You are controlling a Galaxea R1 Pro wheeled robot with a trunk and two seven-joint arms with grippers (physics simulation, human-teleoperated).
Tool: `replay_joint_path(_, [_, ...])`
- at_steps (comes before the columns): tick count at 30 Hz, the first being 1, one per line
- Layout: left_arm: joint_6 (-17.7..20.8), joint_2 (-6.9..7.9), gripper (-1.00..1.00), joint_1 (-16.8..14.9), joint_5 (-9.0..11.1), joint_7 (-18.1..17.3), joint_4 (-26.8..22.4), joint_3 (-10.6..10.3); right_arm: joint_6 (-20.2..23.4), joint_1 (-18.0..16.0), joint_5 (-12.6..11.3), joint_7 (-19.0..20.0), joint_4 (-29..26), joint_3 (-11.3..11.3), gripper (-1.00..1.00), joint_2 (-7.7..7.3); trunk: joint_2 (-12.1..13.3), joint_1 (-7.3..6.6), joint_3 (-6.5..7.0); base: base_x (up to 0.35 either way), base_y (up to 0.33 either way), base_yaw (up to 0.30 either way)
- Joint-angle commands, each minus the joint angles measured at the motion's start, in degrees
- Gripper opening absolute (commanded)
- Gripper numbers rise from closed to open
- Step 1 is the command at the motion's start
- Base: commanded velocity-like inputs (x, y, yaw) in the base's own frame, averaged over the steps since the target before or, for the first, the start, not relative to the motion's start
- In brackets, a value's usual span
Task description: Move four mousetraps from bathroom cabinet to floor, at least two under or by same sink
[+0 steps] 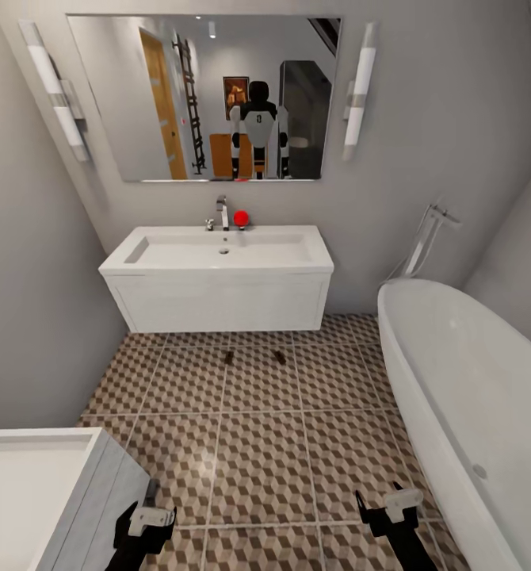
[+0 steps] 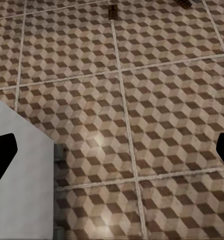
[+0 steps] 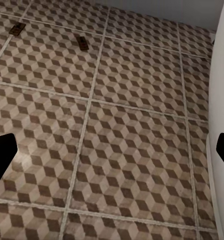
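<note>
Grippers [image 1: 150, 519] empty, 2 brown mousetraps [image 1: 229, 358] floored

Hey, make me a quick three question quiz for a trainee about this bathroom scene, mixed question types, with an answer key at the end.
1. True or false: two mousetraps lie on the bathroom floor just in front of the sink.
2. Multiple choice: what stands along the robot's right side? A) a bathtub B) a toilet C) a ladder
3. Fill in: both the left end effector and the right end effector are open and hold ______.

Key:
1. True
2. A
3. nothing
</note>
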Motion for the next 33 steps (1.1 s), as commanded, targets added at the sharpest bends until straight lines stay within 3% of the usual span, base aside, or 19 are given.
replay_joint_path(1, [0.15,-0.04,1.0,-0.07,0.29,0.03,0.17,-0.49,-0.08,-0.03,-0.14,-0.38,0.0,0.5,1.0,-0.02,-0.1,0.03,-0.01,0.0,0.0,0.0])
replay_joint_path(6, [2.72,-0.04,1.0,-0.07,0.26,0.02,0.17,-0.49,-0.06,-0.03,-0.14,-0.43,0.02,0.5,1.0,-0.03,-0.1,0.03,0.44,0.0,0.0,0.0])
replay_joint_path(33, [3.16,-0.04,1.0,-0.07,0.32,0.02,0.16,-0.49,-0.05,-0.03,-0.14,-0.46,0.0,0.5,1.0,0.01,-0.1,0.03,2.8,0.0,0.0,0.0])
